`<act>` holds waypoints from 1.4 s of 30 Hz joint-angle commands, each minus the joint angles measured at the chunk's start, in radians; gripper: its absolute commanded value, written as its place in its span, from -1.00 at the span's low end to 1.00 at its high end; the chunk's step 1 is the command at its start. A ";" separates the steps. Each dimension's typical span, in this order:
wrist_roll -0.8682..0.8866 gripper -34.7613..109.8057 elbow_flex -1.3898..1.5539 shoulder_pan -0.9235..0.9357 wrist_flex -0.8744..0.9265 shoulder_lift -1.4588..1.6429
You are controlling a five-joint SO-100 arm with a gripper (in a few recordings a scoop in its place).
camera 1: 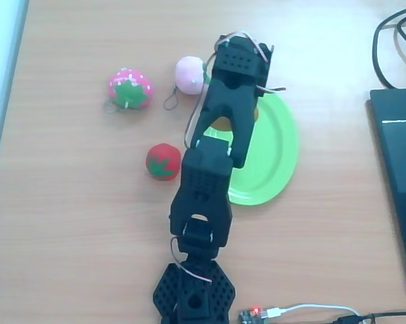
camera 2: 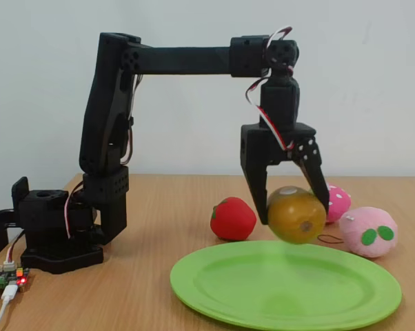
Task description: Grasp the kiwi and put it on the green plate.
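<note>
In the fixed view, right of centre, the black gripper [camera 2: 295, 207] clasps the kiwi [camera 2: 296, 214], a glossy olive-brown ball with a small pale spot on its lower front. It hangs in the air just above the green plate [camera 2: 242, 286], which lies bare across the lower right of the frame. In the overhead view the arm covers the plate's [camera 1: 277, 155] left side at centre frame, with a sliver of the kiwi [camera 1: 222, 123] showing beneath it.

Office or lab desk: wood-grain table [camera 1: 88, 223], plain white wall [camera 2: 373, 83], laptop [camera 1: 398, 175] at right edge, circuit board [camera 1: 253, 314] at bottom.
</note>
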 commanded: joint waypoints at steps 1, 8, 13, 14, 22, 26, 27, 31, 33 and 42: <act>-0.021 -0.05 0.023 0.063 -0.003 0.032; -0.028 -0.04 0.012 0.103 -0.035 -0.066; -0.028 -0.04 0.008 0.109 -0.074 -0.135; -0.028 -0.04 0.008 0.109 -0.081 -0.147; -0.028 -0.02 -0.017 0.109 -0.089 -0.198; -0.037 0.01 -0.020 0.110 -0.084 -0.199; -0.038 0.02 -0.021 0.110 -0.080 -0.199; -0.038 0.04 -0.021 0.112 -0.072 -0.184; -0.038 0.08 -0.021 0.112 -0.055 -0.173; -0.028 0.15 -0.017 0.094 -0.017 -0.104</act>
